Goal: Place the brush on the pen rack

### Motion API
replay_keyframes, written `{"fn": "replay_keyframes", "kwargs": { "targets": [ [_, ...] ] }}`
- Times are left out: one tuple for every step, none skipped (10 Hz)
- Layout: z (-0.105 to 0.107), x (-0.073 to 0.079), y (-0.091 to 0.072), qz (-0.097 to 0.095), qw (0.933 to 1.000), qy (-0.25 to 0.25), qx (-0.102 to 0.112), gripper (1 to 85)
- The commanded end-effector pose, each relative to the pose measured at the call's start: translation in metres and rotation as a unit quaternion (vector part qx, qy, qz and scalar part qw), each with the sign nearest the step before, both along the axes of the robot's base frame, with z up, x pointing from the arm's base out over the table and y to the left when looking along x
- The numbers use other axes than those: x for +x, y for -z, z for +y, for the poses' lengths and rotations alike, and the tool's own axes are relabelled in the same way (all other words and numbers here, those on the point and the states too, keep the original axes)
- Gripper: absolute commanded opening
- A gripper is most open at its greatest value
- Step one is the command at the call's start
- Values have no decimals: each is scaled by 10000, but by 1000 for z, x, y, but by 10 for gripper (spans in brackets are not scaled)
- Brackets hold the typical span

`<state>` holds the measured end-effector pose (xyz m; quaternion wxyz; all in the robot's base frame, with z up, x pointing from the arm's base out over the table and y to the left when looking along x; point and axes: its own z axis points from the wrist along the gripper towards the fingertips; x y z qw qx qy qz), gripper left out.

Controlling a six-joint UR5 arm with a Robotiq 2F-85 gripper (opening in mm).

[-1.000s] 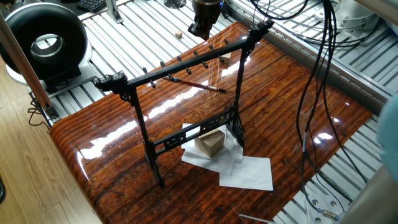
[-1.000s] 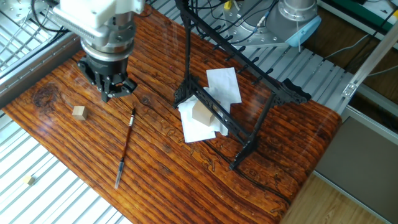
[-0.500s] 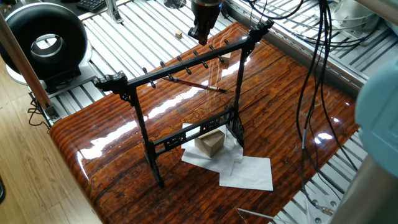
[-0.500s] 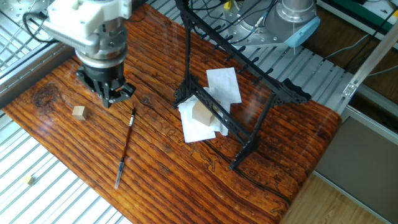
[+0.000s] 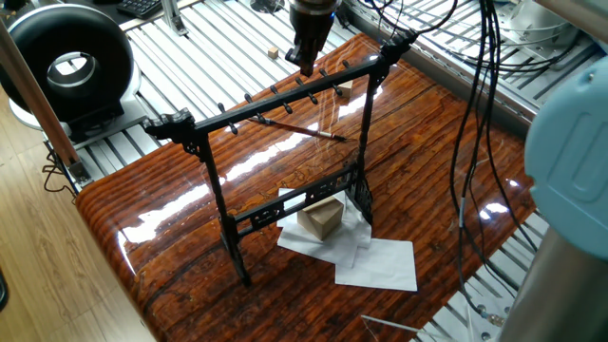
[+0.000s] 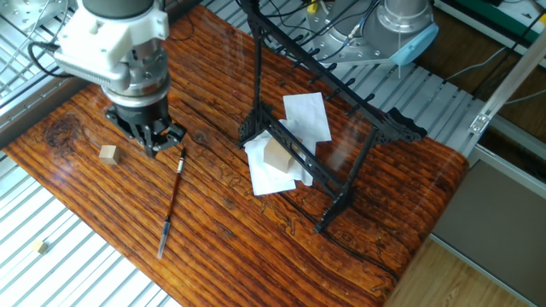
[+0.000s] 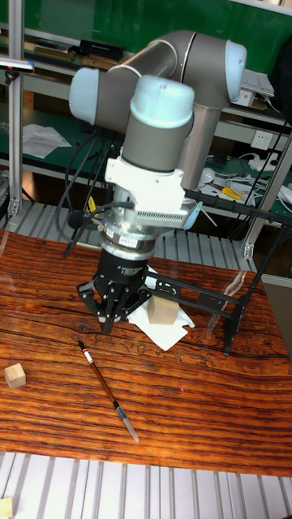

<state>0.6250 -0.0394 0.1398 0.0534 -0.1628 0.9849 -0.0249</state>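
Observation:
The brush point(image 6: 171, 201) lies flat on the wooden table, in front of the rack, its reddish-brown handle ending in a greyish tip toward the table edge. It also shows in the tall fixed view as the brush point(image 7: 105, 388) and behind the top bar as the brush point(image 5: 300, 130). The black pen rack point(image 6: 351, 177) point(image 5: 275, 100) point(image 7: 199, 302) stands upright mid-table, nothing hanging on its pegs. My gripper point(image 6: 154, 141) point(image 7: 113, 324) point(image 5: 306, 65) points straight down, closed and empty, well above the table beside the brush's upper end.
A small wooden cube point(image 6: 107, 153) point(image 7: 14, 375) sits left of the gripper. A larger wooden block point(image 6: 275, 158) rests on white papers point(image 6: 307, 115) under the rack. A tiny cube point(image 6: 40, 247) lies on the metal slats off the table. Cables hang at the right.
The gripper has come down and shifted slightly toward the brush's upper end. Brush, rack and blocks have not moved.

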Motion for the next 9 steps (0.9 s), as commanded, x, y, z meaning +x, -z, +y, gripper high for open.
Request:
{"fn": "replay_keyframes", "kwargs": {
  "targets": [
    [2,2,16,88,9997,-148,176,53],
    [-1,4,20,81,9996,-194,171,83],
    [-4,8,23,14,9994,-302,157,153],
    [-3,8,28,5,9990,-378,225,217],
    [-3,11,33,-48,9988,-439,215,263],
    [-7,14,41,-96,9983,-554,129,310],
    [-9,16,46,-152,9981,-602,51,357],
    [-10,15,49,-149,9981,-595,-9,393],
    [-12,15,50,-143,9978,-649,-70,407]
  ]
}}
